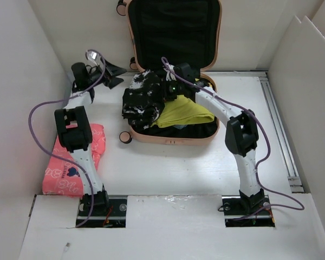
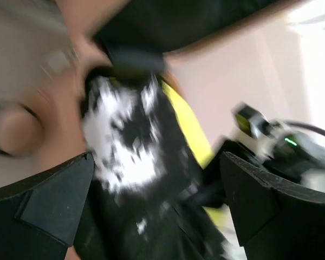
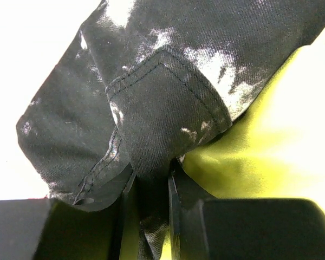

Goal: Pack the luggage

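The luggage [image 1: 173, 138] is a peach-pink suitcase lying open, its black-lined lid [image 1: 173, 32] upright against the back wall. A black-and-white mottled garment [image 1: 143, 100] lies bunched over the left of its base, and a yellow garment [image 1: 185, 111] lies to the right. My right gripper [image 1: 167, 92] is over the base, shut on a fold of the black-and-white garment [image 3: 162, 103], as its wrist view [image 3: 150, 179] shows. My left gripper [image 1: 115, 76] is open and empty, left of the suitcase. Its blurred wrist view [image 2: 157, 184] faces the garment [image 2: 135, 141].
A pink printed package [image 1: 73, 160] lies on the table at the left, beside the left arm. White walls enclose the table on the left, back and right. A suitcase wheel [image 1: 124, 138] sticks out at the front left corner.
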Controlling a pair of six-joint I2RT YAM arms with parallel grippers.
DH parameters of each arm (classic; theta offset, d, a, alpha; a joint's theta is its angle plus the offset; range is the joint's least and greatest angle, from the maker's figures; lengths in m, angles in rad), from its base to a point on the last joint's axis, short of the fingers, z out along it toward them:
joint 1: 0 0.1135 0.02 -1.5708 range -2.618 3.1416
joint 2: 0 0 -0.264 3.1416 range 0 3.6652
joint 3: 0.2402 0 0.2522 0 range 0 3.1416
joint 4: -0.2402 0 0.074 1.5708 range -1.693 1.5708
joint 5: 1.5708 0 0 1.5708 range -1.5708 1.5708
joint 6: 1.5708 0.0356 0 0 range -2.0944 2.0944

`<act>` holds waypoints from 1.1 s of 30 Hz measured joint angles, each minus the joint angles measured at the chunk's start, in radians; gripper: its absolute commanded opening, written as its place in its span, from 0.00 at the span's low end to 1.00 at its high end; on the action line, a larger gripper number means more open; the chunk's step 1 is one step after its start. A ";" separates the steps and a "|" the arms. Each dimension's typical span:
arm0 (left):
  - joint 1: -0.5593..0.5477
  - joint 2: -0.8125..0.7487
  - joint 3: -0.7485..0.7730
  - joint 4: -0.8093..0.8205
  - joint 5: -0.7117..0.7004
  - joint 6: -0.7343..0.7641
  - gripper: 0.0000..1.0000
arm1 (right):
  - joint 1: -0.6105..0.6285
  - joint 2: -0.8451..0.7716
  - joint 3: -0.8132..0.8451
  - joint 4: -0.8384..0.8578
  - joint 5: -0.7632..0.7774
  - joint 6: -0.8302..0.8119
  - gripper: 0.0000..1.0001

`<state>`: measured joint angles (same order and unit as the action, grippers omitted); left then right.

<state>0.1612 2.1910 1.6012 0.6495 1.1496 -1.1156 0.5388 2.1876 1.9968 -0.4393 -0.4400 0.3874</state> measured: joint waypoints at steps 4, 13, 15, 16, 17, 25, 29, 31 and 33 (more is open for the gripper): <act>-0.005 -0.111 0.108 -0.352 -0.219 0.431 1.00 | 0.000 0.000 0.002 -0.003 0.000 -0.004 0.00; -0.008 -0.127 0.150 -0.780 -0.673 0.988 1.00 | -0.001 0.000 0.002 -0.002 0.000 -0.007 0.00; -0.010 -0.128 0.149 -0.837 -0.795 1.074 1.00 | -0.001 0.000 -0.001 0.002 -0.002 -0.007 0.00; -0.012 -0.129 0.148 -0.859 -0.848 1.114 1.00 | -0.001 0.000 -0.003 0.005 -0.002 -0.007 0.00; -0.016 -0.130 0.146 -0.880 -0.901 1.149 1.00 | -0.001 0.000 -0.007 0.008 -0.002 -0.006 0.00; -0.079 -0.186 0.127 -1.042 -0.987 1.311 1.00 | 0.007 -0.113 -0.163 0.084 0.105 -0.023 0.00; -0.112 -0.217 0.146 -1.122 -0.849 1.336 1.00 | 0.011 -0.219 -0.254 0.080 0.186 -0.051 0.00; -0.127 -0.220 0.172 -1.153 -0.782 1.342 1.00 | 0.011 -0.265 -0.296 0.075 0.216 -0.061 0.00; -0.138 -0.221 0.197 -1.180 -0.722 1.344 1.00 | 0.011 -0.296 -0.328 0.074 0.236 -0.066 0.00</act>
<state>0.0227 1.9697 1.7981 -0.5304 0.4274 0.2287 0.5499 1.8912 1.6684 -0.3653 -0.2039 0.3218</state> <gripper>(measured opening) 0.997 0.253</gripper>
